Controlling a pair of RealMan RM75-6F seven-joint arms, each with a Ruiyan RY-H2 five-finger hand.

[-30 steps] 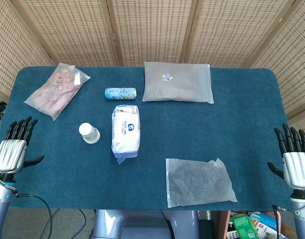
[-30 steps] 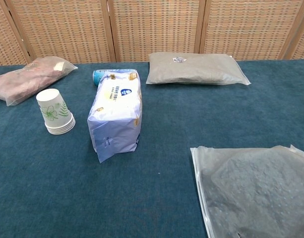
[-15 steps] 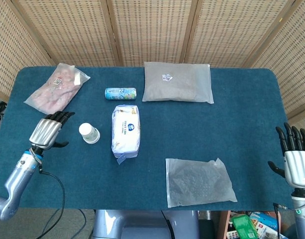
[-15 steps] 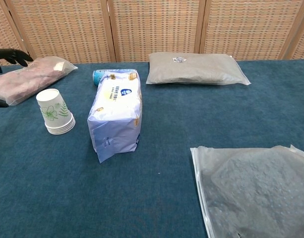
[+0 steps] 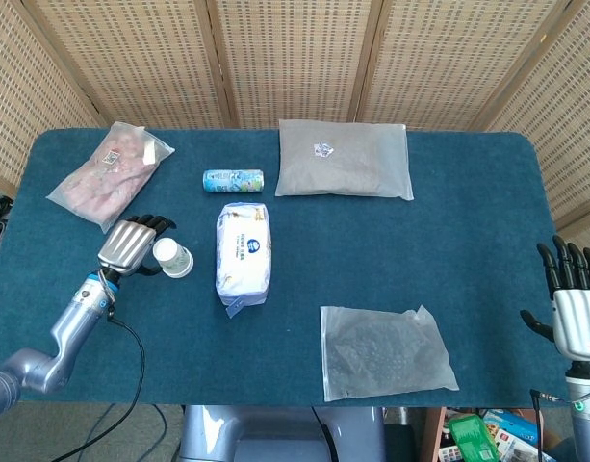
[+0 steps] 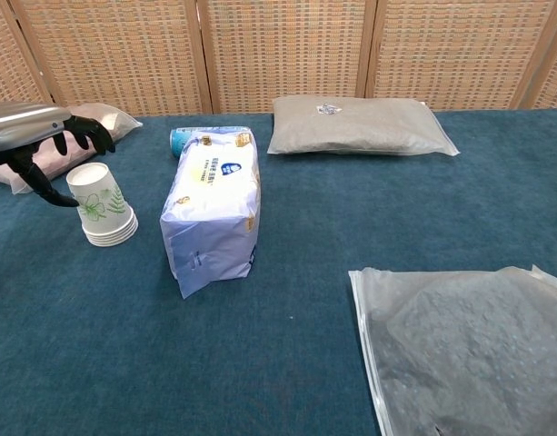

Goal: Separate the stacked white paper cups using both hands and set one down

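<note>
Clear bag: an empty-looking clear plastic bag lies flat at the near edge of the table, right of centre.
Right hand: the right hand is off the table's near right corner, palm away, fingers straight and apart, holding nothing.
Table: a blue cloth-covered table carries everything.
Left hand: the left hand is above the near left part of the table, just left of the cups. Its dark fingers are spread and curved just beyond the stack, thumb low on the left. It holds nothing; whether a fingertip touches the rim I cannot tell.
Paper cups: the stack of white paper cups stands upside down on the cloth, left of the tissue pack. It has a green leaf print and its rims are nested at the bottom. The cups are not separated.
Tissue pack: a white and blue tissue pack lies lengthwise near the table's middle, close beside the cups but apart.
Can: a small blue can lies on its side just beyond the tissue pack.
Pink bag: a clear bag with pinkish contents sits at the far left.
Grey bag: a flat grey packet lies at the far centre.
Screen: a woven screen stands behind the table.
</note>
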